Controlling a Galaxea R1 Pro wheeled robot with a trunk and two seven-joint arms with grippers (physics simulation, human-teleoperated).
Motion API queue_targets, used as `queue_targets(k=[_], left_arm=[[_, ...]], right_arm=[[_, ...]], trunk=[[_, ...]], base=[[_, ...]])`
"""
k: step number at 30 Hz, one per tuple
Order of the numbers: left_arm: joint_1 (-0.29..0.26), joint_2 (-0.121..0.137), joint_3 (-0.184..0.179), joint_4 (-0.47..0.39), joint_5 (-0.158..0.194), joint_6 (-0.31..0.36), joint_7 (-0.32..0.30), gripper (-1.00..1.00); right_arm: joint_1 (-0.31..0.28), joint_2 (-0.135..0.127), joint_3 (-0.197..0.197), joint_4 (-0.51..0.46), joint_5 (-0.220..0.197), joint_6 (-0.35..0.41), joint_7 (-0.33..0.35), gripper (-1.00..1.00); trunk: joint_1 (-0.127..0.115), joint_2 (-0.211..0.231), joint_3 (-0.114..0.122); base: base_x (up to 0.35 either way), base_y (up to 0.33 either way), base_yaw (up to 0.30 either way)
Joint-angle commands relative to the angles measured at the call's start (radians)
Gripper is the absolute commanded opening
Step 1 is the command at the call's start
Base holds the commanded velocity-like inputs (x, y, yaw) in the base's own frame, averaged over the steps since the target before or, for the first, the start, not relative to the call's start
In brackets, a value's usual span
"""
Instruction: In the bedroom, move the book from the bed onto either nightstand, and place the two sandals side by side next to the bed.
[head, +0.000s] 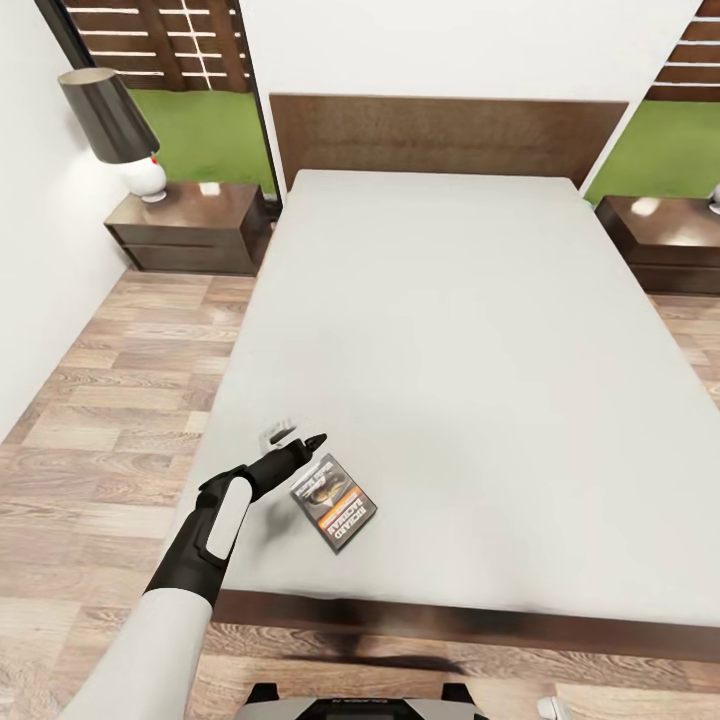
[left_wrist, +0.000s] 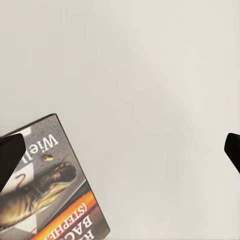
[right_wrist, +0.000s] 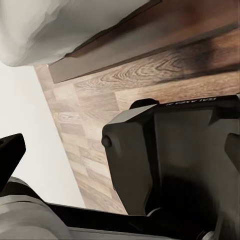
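The book, a dark paperback with an orange band, lies flat on the light-grey mattress of the bed, near its foot on the left side. My left gripper hovers just beyond the book's far corner, open and holding nothing. In the left wrist view the book lies beside one of the fingertips, with bare mattress between the jaws of the left gripper. Two dark nightstands stand by the headboard, one left and one right. My right gripper hangs open and empty over the robot's base. The two sandals are out of view.
A black-shaded lamp with a white base stands on the left nightstand. Wood-plank floor runs along the bed's left side up to a white wall. The dark bed frame edges the foot, right before my base.
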Motion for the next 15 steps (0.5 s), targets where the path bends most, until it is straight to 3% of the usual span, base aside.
queue_targets(k=[1, 15], left_arm=[[-0.001, -0.001, 0.005, -0.001, 0.004, 0.008, -0.003, 1.00], [-0.001, -0.001, 0.005, -0.002, 0.004, 0.009, -0.003, 1.00]], right_arm=[[0.000, 0.000, -0.001, 0.001, -0.001, -0.002, 0.003, 1.00], [0.000, 0.000, -0.001, 0.001, -0.001, -0.002, 0.003, 1.00]], trunk=[[0.004, -0.008, -0.004], [0.058, -0.106, -0.048]], base=[[0.000, 0.000, 0.000], [0.000, 0.000, 0.000]])
